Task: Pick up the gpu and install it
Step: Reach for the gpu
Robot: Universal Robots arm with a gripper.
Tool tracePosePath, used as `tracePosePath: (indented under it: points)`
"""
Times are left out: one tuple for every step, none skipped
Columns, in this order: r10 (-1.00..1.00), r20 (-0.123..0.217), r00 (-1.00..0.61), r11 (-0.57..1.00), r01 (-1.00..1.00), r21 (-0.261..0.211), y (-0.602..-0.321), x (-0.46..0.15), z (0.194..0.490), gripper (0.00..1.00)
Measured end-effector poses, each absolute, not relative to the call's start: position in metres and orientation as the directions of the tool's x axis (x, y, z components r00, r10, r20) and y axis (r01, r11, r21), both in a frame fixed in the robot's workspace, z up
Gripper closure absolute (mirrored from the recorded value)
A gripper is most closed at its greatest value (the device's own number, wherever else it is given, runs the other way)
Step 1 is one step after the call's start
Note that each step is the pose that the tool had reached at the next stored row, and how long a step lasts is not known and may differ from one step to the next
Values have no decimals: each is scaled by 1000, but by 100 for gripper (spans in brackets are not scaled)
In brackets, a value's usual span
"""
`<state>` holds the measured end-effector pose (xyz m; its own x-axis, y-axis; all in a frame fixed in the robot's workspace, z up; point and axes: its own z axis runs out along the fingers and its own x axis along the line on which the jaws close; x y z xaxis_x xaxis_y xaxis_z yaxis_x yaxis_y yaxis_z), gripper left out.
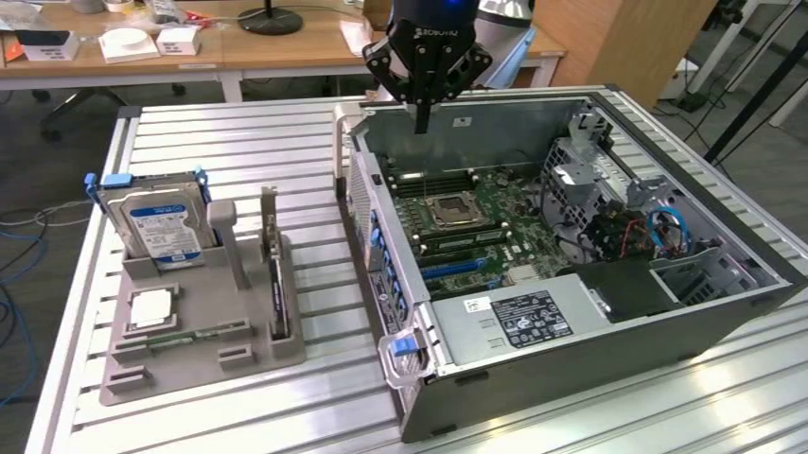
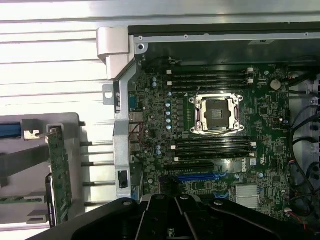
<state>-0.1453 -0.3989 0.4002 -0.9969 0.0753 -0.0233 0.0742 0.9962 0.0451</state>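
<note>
Computer case point(image 1: 531, 378) lies open, no card installed; beside it the gpu point(image 1: 276, 284) stands unpicked in its holder point(image 1: 189, 364); gripper point(image 1: 423, 121) hangs above the case's far wall, fingers point(image 1: 423, 106) pressed together, empty.

Ribbed metal table point(image 1: 253, 142), matt plastic holder point(image 1: 189, 355), gpu point(image 1: 276, 288) with metal bracket point(image 1: 269, 206)

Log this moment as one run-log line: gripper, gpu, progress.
gripper: shut, empty, over open computer case | gpu: upright in gray holder, not gripped | install: not started
</note>
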Motion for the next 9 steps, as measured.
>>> tracePosePath:
  points:
    - [75, -23, -997, 996, 74, 45, -399, -146, 400, 89]
    - [75, -23, -997, 996, 74, 45, -399, -146, 400, 89]
    - [75, -23, -997, 996, 74, 45, -399, -146, 400, 89]
    - [75, -23, -997, 996, 74, 45, -399, -147, 400, 89]
    - [75, -23, -997, 996, 74, 45, -399, -147, 400, 89]
    - [75, -23, -997, 996, 74, 45, -399, -148, 400, 89]
    - [75, -23, -997, 996, 74, 45, -399, -148, 400, 89]
    - [75, -23, -997, 996, 74, 45, -399, -149, 399, 89]
    - [75, -23, -997, 996, 74, 45, -399, -149, 399, 89]
